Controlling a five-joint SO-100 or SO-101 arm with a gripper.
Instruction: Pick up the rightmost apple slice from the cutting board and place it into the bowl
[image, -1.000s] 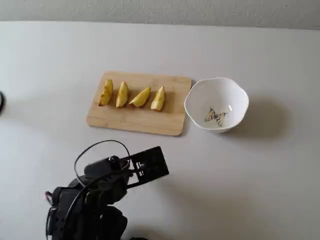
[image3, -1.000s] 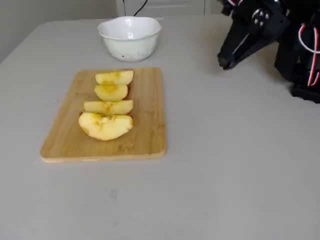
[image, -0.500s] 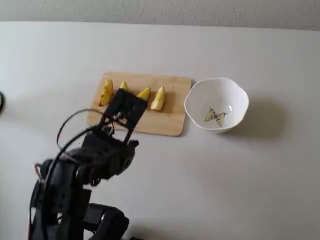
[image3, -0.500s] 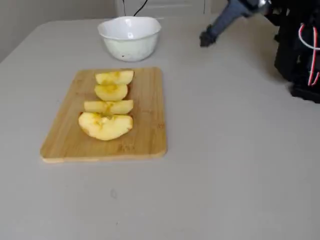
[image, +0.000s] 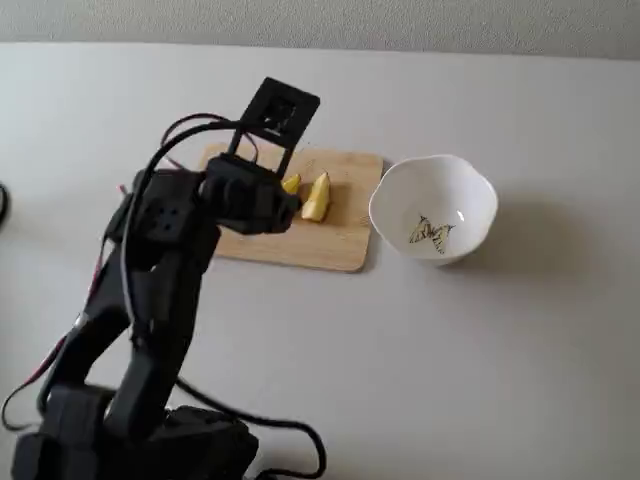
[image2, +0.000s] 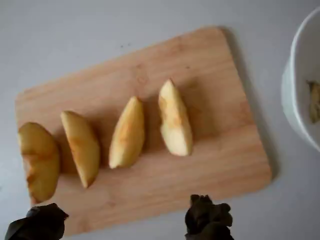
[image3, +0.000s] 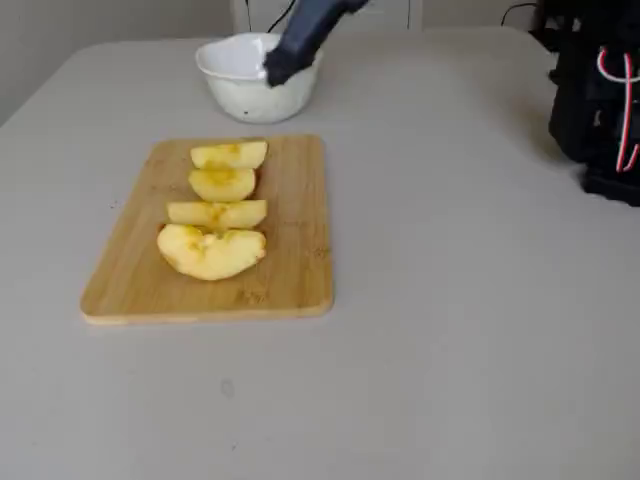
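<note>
Gripper (image2: 127, 225) open wide, both dark fingertips showing at the bottom edge of the wrist view with a broad gap between them, nothing held; positioned above the near edge of the cutting board (image2: 210, 110), clear of the fruit. Four wedges lying in a row on the board in the wrist view, none touching a fingertip. Apple slice (image2: 175, 119) at the right end of that row, palest of the four, pointed ends, lying flat on the wood nearest the bowl (image2: 295, 100). Deeper yellow wedge (image2: 128, 133) just beside it to the left, another yellow wedge (image2: 81, 147) further left, and a browner wedge (image2: 39, 161) at the far left by the board's edge. Bowl off the board's right end, standing on the table (image2: 60, 40), apart from the board. In one fixed view, arm (image: 160, 290) reaching over the board (image: 340, 245), hiding most of the wedges; white bowl (image: 433, 208) with scalloped rim and butterfly drawing inside, no fruit in it. In the other fixed view, blurred gripper tip (image3: 285, 62) seen in front of the bowl (image3: 232, 80), slice (image3: 229, 154) at the row's end nearest the bowl.
</note>
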